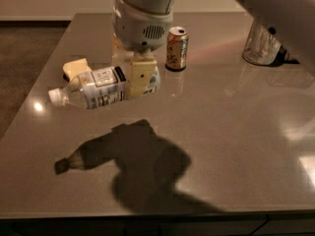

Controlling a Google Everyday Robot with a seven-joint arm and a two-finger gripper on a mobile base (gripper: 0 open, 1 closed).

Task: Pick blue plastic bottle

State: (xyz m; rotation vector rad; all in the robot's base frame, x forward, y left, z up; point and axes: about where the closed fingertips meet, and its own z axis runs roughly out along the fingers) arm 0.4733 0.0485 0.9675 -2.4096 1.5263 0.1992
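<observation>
Clear blue plastic bottle [98,88] | level above grey table [236,132], cap left | hand [139,82] clamped on its base end

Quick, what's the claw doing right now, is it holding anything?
Claw: closed on the bottle, holding it sideways above the table, just left of the can.

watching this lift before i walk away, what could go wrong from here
The claw grips the blue plastic bottle near its base, cap end sticking out sideways, so it may tilt or slip. The orange-gold drink can stands upright close behind the claw; a swing could knock it over.
</observation>
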